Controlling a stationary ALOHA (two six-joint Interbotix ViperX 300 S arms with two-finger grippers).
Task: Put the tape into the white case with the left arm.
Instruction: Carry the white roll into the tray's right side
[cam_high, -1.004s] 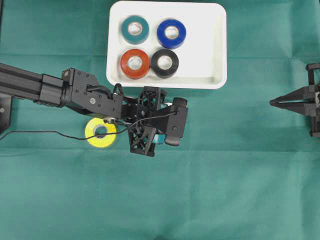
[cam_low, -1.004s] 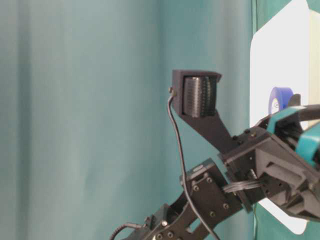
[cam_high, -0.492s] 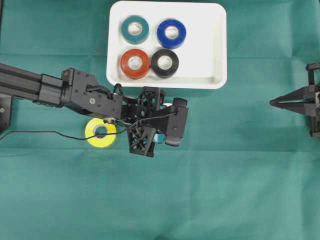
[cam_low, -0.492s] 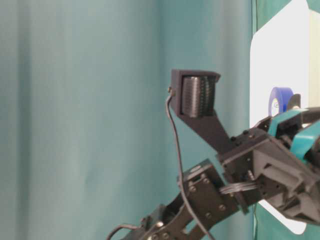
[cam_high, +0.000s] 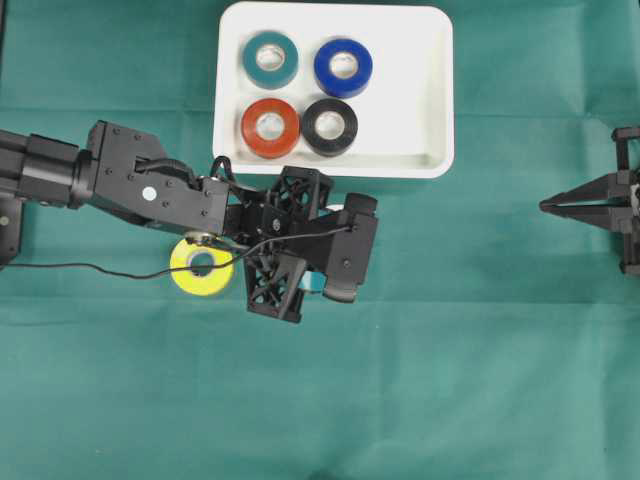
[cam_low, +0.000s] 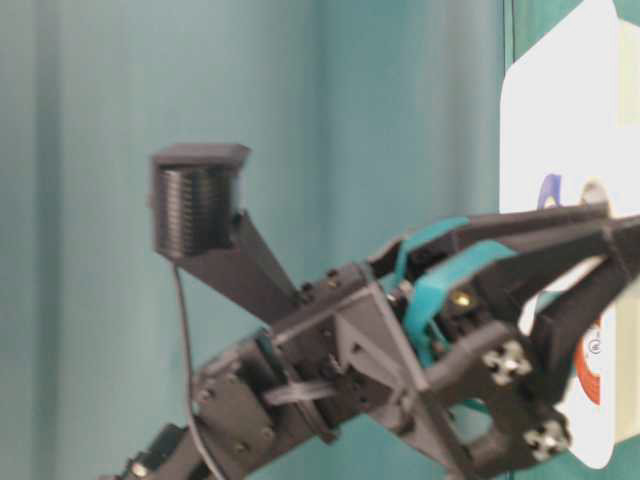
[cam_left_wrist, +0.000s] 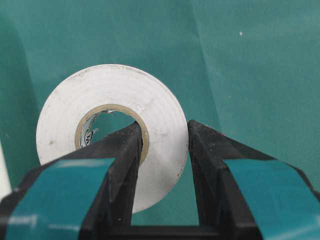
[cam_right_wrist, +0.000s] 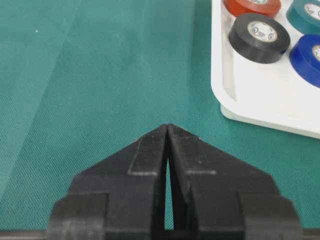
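- Worktop (cam_high: 480, 350): green cloth. The white case (cam_high: 435, 90) sits at 12 o'clock in the overhead view, holding four rolls: teal (cam_high: 270, 58), blue (cam_high: 343, 66), red (cam_high: 269, 127), black (cam_high: 329, 125). Its right-hand part is bare.
- Left arm (cam_high: 150, 190): reaches in from 9 o'clock; its gripper (cam_left_wrist: 162, 145) is just below the case's near rim.
- Jaws, left: nearly closed on the white tape (cam_left_wrist: 112, 132), one finger through the core, the other outside the wall. Overhead, the roll is hidden under the gripper.
- Yellow roll (cam_high: 201, 265): on the cloth under the left wrist.
- Right gripper (cam_right_wrist: 167, 131): parked at 3 o'clock, jaws pressed together, empty.
- Risks: grip is on one wall only, so the roll may swing or slip; a low carry could clip the rim; a drop near the rolls could land on them.
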